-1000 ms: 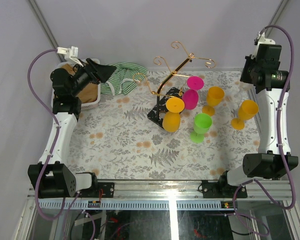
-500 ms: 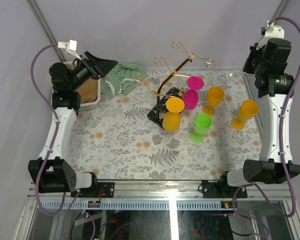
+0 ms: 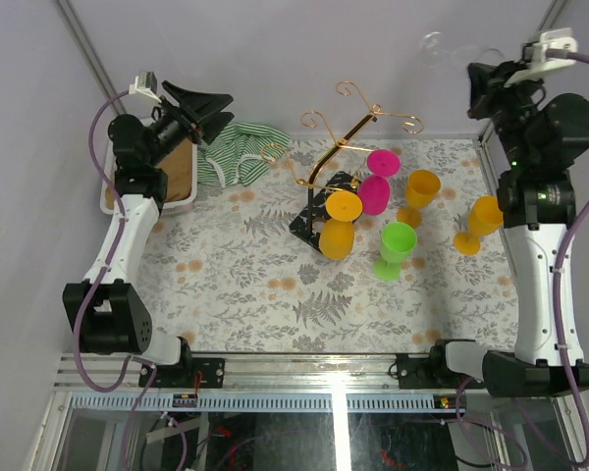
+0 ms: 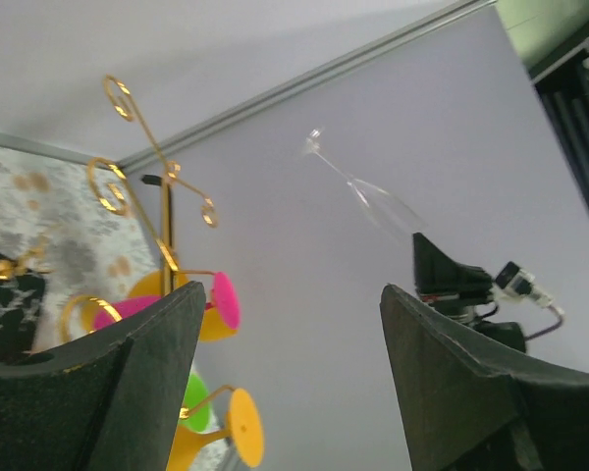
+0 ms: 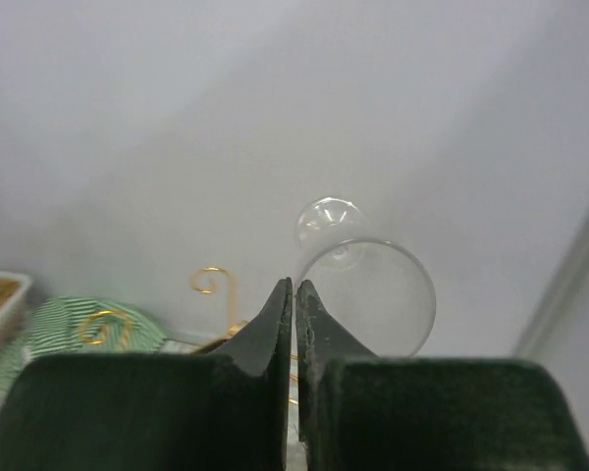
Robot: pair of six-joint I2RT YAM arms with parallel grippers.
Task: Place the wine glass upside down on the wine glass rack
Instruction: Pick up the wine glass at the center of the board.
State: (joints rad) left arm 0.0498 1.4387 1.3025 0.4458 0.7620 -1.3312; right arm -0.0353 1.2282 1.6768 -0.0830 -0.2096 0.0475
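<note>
My right gripper (image 3: pixel 477 80) is raised high at the back right, shut on the rim of a clear wine glass (image 3: pixel 440 44) whose stem and foot point away from it. In the right wrist view the fingers pinch the rim (image 5: pixel 294 287) and the bowl (image 5: pixel 373 294) sits to their right. The gold wine glass rack (image 3: pixel 339 147) stands on its black base (image 3: pixel 309 221) at the table's middle back, with an orange glass (image 3: pixel 340 223) and a pink glass (image 3: pixel 375 183) hanging upside down. My left gripper (image 3: pixel 219 106) is open and empty, raised at the back left; its view shows the rack (image 4: pixel 164 231) and the clear glass (image 4: pixel 373 201).
Two orange glasses (image 3: pixel 420 193) (image 3: pixel 481 223) and a green glass (image 3: pixel 396 248) stand upright on the floral cloth right of the rack. A green striped cloth (image 3: pixel 234 157) and a white tray (image 3: pixel 177 204) with a wooden board lie at the back left.
My right arm has lifted the clear wine glass higher at the back right, high above the table. My left arm has risen and swung its open gripper to the right.
</note>
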